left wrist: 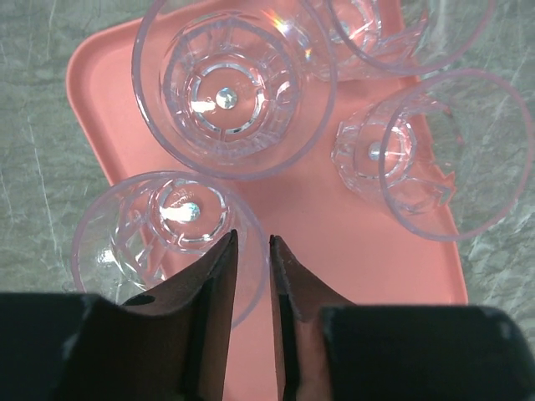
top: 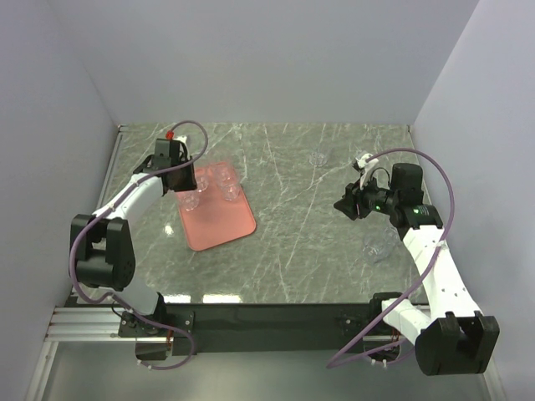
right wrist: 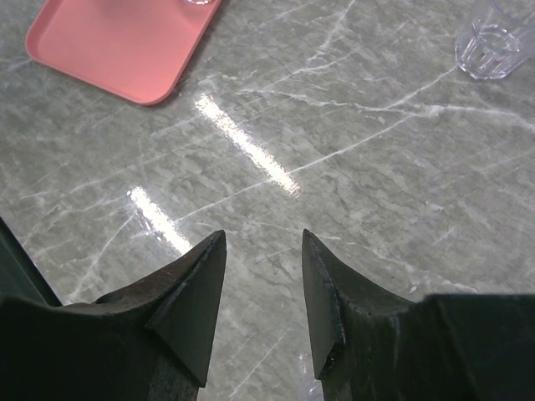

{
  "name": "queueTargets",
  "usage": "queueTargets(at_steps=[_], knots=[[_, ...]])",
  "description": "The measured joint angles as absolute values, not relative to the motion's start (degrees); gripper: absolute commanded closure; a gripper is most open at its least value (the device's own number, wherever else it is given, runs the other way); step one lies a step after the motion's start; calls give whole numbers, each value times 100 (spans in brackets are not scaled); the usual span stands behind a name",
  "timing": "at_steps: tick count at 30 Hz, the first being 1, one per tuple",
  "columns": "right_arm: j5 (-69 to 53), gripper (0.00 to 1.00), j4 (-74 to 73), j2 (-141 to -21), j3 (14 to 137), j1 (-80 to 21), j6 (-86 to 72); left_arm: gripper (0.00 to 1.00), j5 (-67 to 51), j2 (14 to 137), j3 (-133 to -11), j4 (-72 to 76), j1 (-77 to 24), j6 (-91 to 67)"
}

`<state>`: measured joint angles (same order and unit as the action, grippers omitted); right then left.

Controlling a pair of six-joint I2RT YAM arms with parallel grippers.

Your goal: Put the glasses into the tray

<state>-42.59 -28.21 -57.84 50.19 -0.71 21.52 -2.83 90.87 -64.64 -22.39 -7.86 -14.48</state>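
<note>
Glass (right wrist: pixel 491 43) on the bench (right wrist: pixel 334 150) lay ahead and right of the spread, empty right hand (right wrist: pixel 263 236); left hand (left wrist: pixel 252 236), over the tray (left wrist: pixel 343 263), grip indeterminate.

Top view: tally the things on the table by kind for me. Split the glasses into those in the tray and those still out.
Glasses in tray: 4
Glasses on table: 4
Tray: 1
Total: 9
</note>
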Motion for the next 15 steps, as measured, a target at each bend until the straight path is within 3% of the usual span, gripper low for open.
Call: queueTargets(at_steps=[6, 7, 11, 15], knots=[[-4182, 51, -2821, -5846, 5017, -71, 2178, 55, -322, 8527, -6292, -2145, -786, -1476], [-4171, 51, -2821, -5852, 5017, -51, 2185, 46, -325, 8324, -6217, -2130, -786, -1490], [-4101, 51, -2816, -5876, 5013, 93, 2200, 31, -329, 7585, -5927, -2032, -788, -1562], [-3962, 50, -2845, -5927, 5013, 139, 2248, 21, -303, 6746, -5555, -1951, -786, -1612]])
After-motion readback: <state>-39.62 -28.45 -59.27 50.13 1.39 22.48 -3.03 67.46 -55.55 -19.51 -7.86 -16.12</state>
